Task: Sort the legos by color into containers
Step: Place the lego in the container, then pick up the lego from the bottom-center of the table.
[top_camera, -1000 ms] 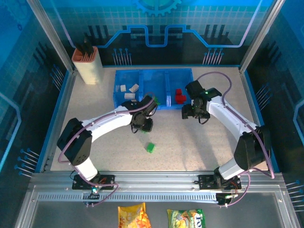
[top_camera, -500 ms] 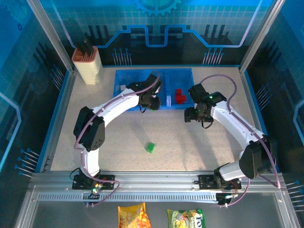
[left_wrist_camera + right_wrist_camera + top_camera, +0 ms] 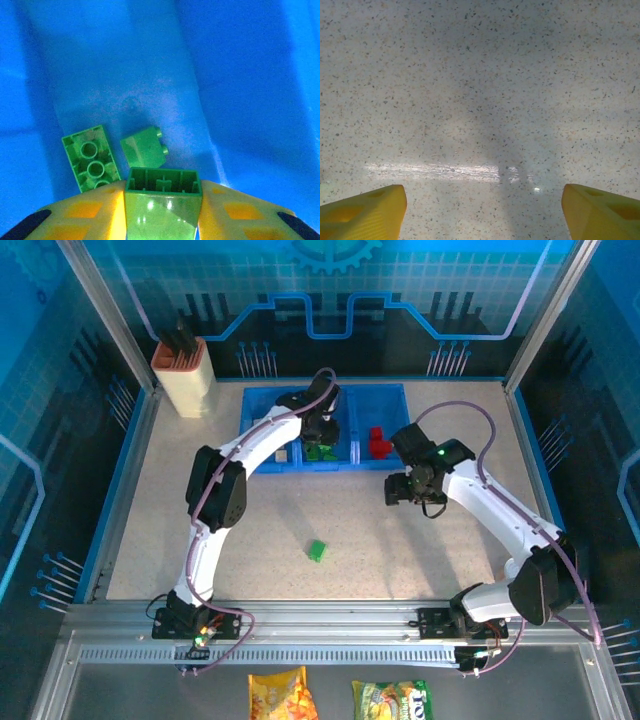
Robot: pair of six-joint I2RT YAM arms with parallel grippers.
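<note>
Top external view: within the last second the left gripper (image 3: 322, 440) has been carried from the table (image 3: 250, 530), just in front of the tray (image 3: 260, 392), to a spot over the middle compartment (image 3: 318, 410). In the left wrist view a green brick (image 3: 162, 207) is seen clamped between the yellow fingers (image 3: 90, 215) of the left gripper (image 3: 162, 192), hollow underside towards the camera. It is held just above two green bricks (image 3: 91, 157) already lying on the blue floor of the middle compartment (image 3: 150, 60).

The carry is therefore judged complete and only the release is left; the brick hangs over the right colour group. Red bricks (image 3: 377, 443) are seen in the right compartment, and a cream piece (image 3: 282, 455) in the left one.

The right gripper (image 3: 402, 486) has been moved only slightly and is held near the front of the tray. In the right wrist view the right gripper (image 3: 482, 210) is seen with its jaws spread wide and nothing between them, above bare speckled table (image 3: 470, 75).

One loose green brick (image 3: 317, 551) has been left unmoved on the table, well apart from the tray, so at least one more pick is judged to be needed
</note>
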